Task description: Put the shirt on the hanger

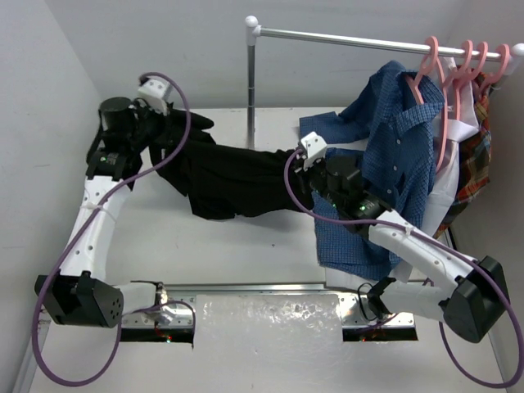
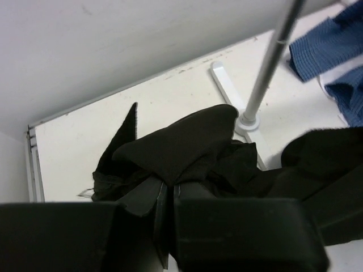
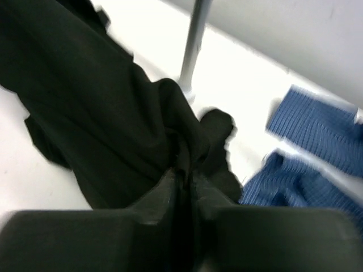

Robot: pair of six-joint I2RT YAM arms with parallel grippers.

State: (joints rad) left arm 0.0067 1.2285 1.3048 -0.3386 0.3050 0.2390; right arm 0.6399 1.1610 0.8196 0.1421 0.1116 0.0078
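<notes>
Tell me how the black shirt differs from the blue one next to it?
The black shirt is plain; the blue shirt has a fine check. The black shirt is pinched at one end by the left end effector and at the other by the right end effector, spanning between them. The blue shirt is gripped by neither and drapes down from the rail by the pink hangers. Both are soft, rumpled cloth.

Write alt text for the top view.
The left gripper and right gripper each pinch an end of the black shirt, stretched between them. At right, a blue shirt and pink hangers hang on a rail.
</notes>
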